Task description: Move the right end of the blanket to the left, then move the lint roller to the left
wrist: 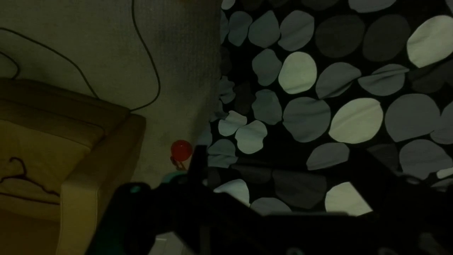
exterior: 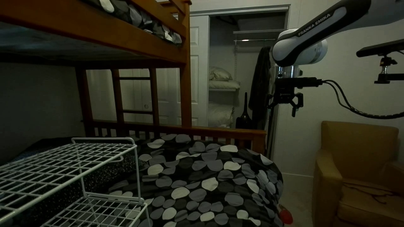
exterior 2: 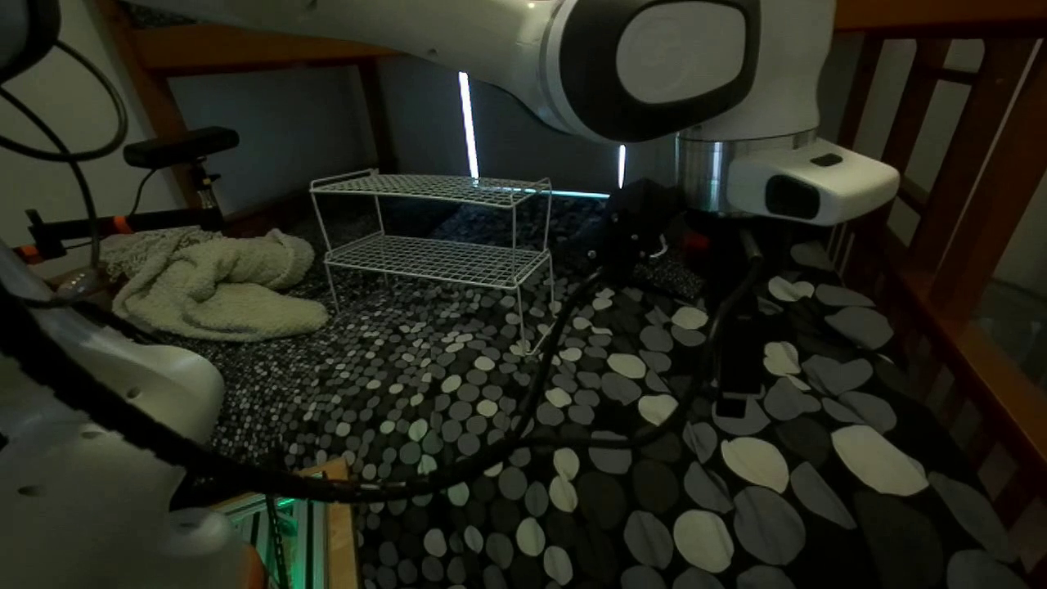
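Observation:
The blanket [exterior: 217,176] spreads over the lower bunk, black with grey and white pebble shapes; it shows in both exterior views [exterior 2: 785,523]. Its right end slopes down past the mattress side near the floor. My gripper [exterior: 282,110] hangs above that right side, pointing downward and apart from the cloth. In the wrist view the gripper [wrist: 277,159] has its dark fingers spread wide, with only blanket [wrist: 306,118] far below in the gap. I cannot make out the lint roller in any view.
A white wire rack [exterior 2: 433,262] stands on the bed, with a pale fleece [exterior 2: 221,286] beside it. A wooden bunk post [exterior: 186,94] and end rail [exterior: 221,130] bound the bed. A tan armchair [exterior: 359,151] and a red round object [wrist: 181,150] lie off the bedside.

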Available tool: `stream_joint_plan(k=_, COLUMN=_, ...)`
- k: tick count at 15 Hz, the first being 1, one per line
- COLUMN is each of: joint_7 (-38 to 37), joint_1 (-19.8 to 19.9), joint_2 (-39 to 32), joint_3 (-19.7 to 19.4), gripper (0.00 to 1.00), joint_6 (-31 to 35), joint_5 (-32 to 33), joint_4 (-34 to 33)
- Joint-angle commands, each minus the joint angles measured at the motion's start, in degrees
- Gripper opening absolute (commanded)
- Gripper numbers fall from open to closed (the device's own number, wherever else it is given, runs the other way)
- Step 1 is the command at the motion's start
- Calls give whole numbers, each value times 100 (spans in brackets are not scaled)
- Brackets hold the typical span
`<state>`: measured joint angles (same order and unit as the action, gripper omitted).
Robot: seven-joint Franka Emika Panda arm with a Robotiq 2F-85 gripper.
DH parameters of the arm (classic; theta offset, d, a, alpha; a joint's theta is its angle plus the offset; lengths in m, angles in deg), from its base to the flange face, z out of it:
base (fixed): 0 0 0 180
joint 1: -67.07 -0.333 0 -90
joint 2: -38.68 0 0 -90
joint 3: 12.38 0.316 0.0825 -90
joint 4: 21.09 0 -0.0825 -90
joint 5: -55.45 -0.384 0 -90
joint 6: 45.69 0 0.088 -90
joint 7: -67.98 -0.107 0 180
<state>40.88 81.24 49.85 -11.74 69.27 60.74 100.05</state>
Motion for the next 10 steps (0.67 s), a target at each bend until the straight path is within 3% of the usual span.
stream_joint_plan(k=1, joint_7=-129, joint_1=-153, joint_2=-253, joint_3=-260, gripper=100, joint_6=-122, joint_5=-96, joint_4=-267)
stream_joint_plan(k=4, joint_7=63, joint_1=-116, joint_2=-866, joint_3=-517, gripper=100, joint_6=-363, joint_5=-261, joint_4=-869)
stream_joint_plan(k=10, joint_7=303, joint_1=-148, joint_2=-2235, joint_3=-887, gripper=100, joint_6=175, joint_5=-221, joint_4=-1842)
